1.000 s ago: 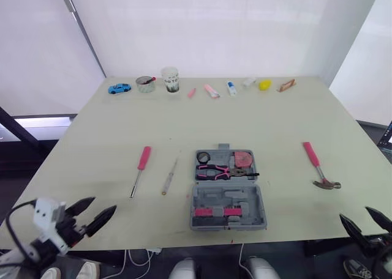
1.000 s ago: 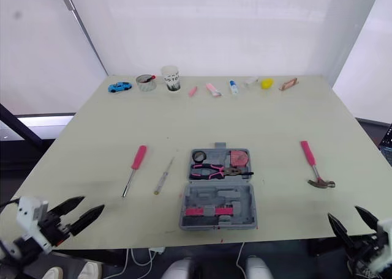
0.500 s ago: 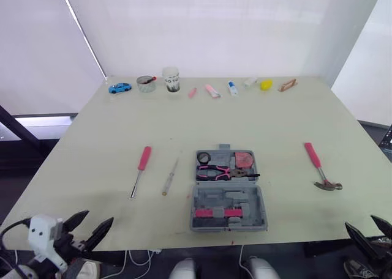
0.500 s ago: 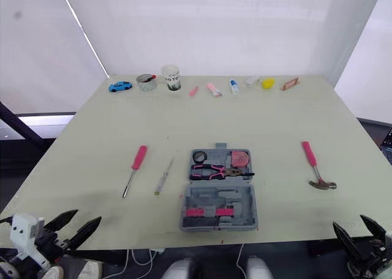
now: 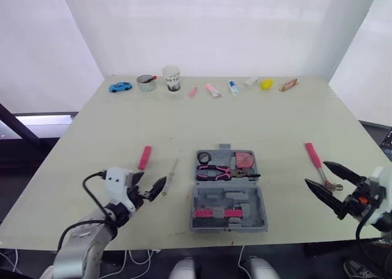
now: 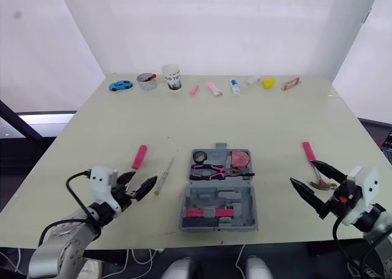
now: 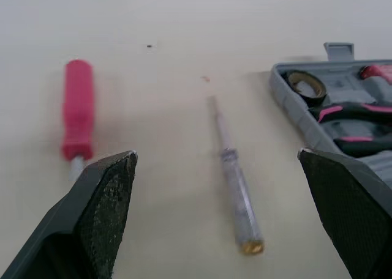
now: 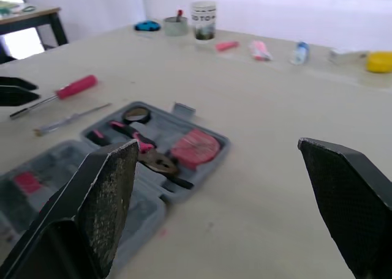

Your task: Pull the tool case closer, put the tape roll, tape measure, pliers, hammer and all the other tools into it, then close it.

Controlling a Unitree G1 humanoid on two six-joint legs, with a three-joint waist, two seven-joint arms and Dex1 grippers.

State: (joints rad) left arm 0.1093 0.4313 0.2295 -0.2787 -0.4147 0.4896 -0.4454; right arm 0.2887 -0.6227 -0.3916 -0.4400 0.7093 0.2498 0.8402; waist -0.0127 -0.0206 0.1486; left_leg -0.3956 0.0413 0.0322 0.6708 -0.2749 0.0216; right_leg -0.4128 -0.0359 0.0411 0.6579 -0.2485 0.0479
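— Left gripper [image 5: 153, 178] spread wide; thin screwdriver [image 7: 236, 181] lies just ahead, its shaft pointing away from me.
— Case?
— Open tool case [image 5: 257, 200] sits right of it; this gripper's nearer.

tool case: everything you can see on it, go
The tool case is grey moulded plastic, open, both halves flat on the table near its front edge. The far half holds the tape roll, pink-handled pliers and a pink tape measure; the near half a pink piece. A latch tab sticks out at the far edge. Nothing else touches it.
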